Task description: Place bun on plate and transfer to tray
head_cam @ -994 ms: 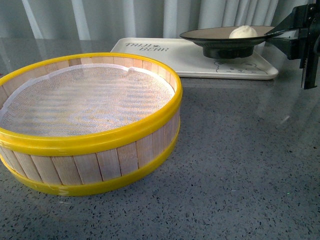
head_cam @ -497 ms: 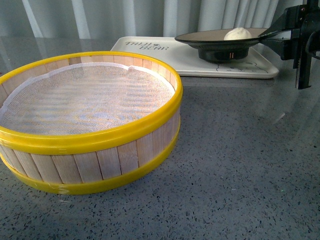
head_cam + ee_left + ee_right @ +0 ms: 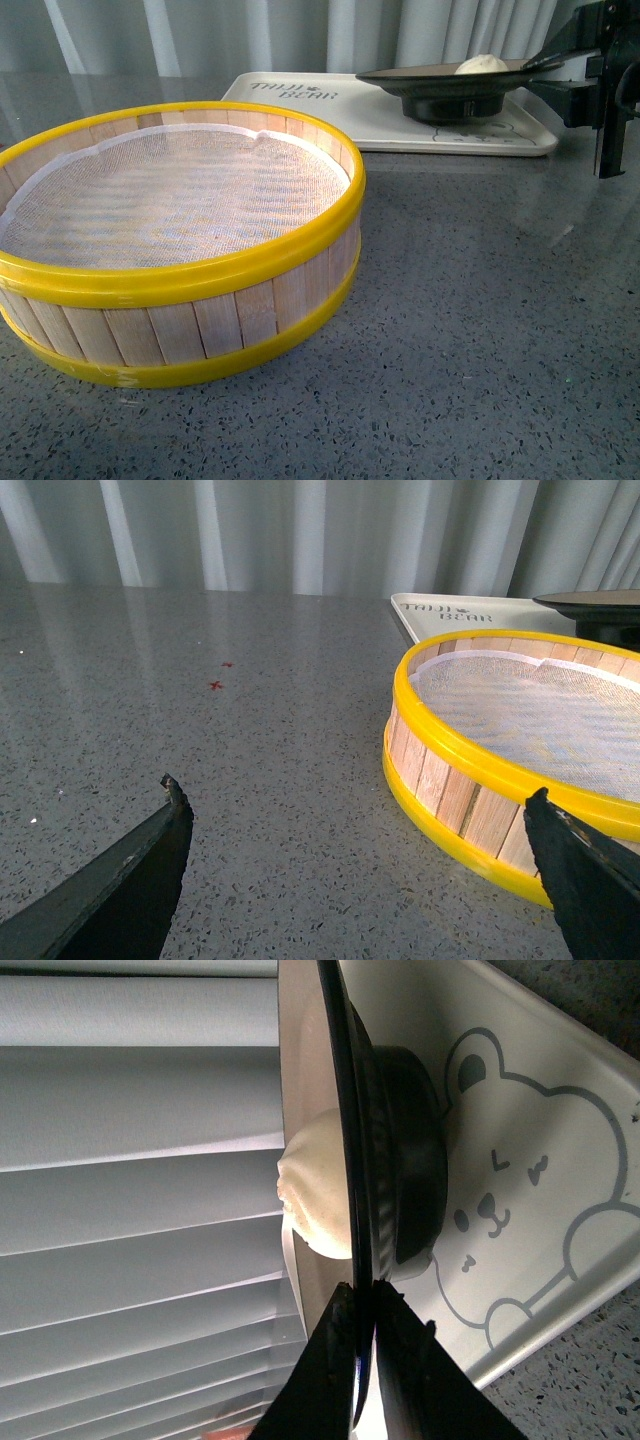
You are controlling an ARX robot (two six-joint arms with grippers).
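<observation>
The plate (image 3: 440, 78) with its black rim is held tilted, its front edge raised, over the right part of the cream tray (image 3: 300, 105). Whether its foot touches the tray I cannot tell. The off-white bun (image 3: 481, 65) sits on the plate's right side. My right gripper (image 3: 548, 62) is shut on the plate's right rim. In the right wrist view the jaws (image 3: 362, 1295) clamp the plate's rim (image 3: 350, 1160), with the bun (image 3: 315, 1195) on one side and the tray's bear drawing (image 3: 520, 1190) on the other. My left gripper (image 3: 355, 805) is open and empty, over the counter beside the steamer basket (image 3: 500, 780).
The yellow-rimmed wooden steamer basket (image 3: 180, 240), lined with white mesh, stands at front left on the grey speckled counter (image 3: 480, 330). A grey curtain hangs behind the tray. Small red specks (image 3: 215, 685) lie on the counter to the left.
The plate with the bun has barely moved over the tray and is held at much the same angle. The right gripper has barely moved either.
</observation>
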